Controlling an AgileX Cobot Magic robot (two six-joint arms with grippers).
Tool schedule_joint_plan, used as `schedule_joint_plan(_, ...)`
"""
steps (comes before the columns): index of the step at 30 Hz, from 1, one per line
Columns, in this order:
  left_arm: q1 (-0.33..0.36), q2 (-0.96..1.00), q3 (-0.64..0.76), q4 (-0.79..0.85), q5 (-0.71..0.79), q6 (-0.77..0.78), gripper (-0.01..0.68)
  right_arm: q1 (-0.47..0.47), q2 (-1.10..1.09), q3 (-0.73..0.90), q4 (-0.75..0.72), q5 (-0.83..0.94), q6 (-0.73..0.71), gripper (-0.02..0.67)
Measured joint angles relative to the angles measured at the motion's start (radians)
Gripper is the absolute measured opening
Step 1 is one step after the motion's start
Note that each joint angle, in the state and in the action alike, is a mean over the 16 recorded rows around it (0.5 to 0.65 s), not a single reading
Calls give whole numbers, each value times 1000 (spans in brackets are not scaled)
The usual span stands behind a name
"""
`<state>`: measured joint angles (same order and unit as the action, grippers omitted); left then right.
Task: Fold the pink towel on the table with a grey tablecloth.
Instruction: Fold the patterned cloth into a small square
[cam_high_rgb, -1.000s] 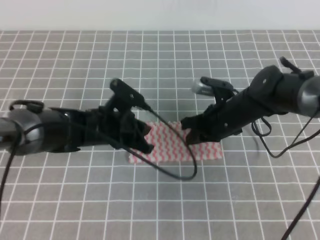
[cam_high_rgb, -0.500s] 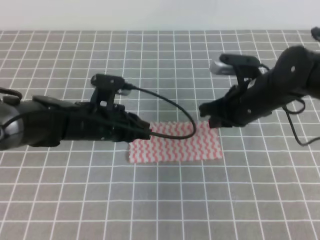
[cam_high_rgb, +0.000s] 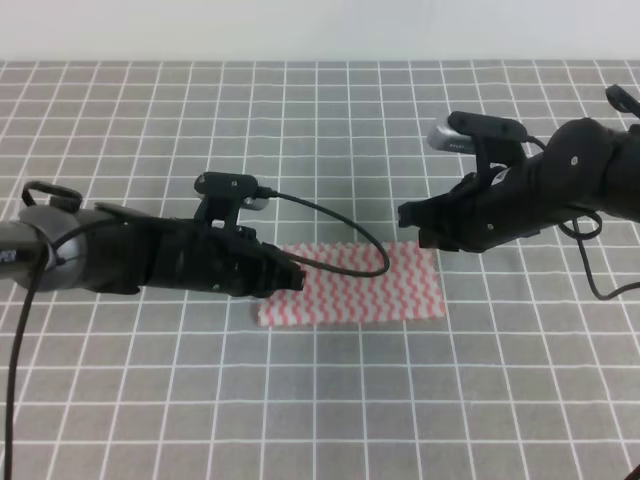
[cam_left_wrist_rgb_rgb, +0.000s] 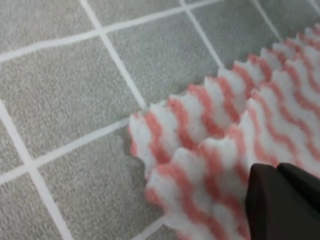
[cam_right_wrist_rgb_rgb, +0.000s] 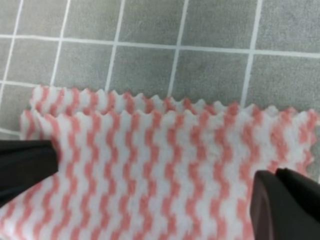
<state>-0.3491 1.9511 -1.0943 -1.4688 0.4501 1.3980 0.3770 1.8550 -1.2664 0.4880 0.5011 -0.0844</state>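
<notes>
A pink towel (cam_high_rgb: 352, 285) with pink-and-white zigzag stripes lies flat near the middle of a bench covered in grey cloth (cam_high_rgb: 320, 400) marked with a grid of thin white lines. The towel is folded into a long rectangle, two layers thick. Its long axis runs left to right across the high view, roughly parallel to the near edge of the picture, and its short ends face the two arms.

The left gripper (cam_high_rgb: 290, 278) reaches in from the left, low over the towel's left end. Its black tip sits at or just above the cloth; whether it touches cannot be told. The left wrist view shows the towel's corner (cam_left_wrist_rgb_rgb: 200, 145) with two offset zigzag edges, the upper layer set slightly back from the lower. One dark fingertip (cam_left_wrist_rgb_rgb: 282, 202) shows at the lower right of that view, and I cannot tell whether these jaws are open or closed.

The right gripper (cam_high_rgb: 412, 225) hovers just beyond the towel's far right corner, above the bench. The right wrist view looks down on the towel (cam_right_wrist_rgb_rgb: 160, 165), with dark fingertips at the left and right lower edges, well apart, so these jaws stand open and hold nothing. A black cable (cam_high_rgb: 340, 225) loops from the left arm over the towel.
</notes>
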Motion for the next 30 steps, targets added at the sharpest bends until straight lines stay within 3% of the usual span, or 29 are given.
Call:
schedule_joint_plan(17,0,18,-7,33,-8,-13,-3,-49,87,0,121,51,-2,239)
schedule_joint_plan(30,0,14,-6,34,-7,-13,-2,-50,124,-1,167,63,-34,232)
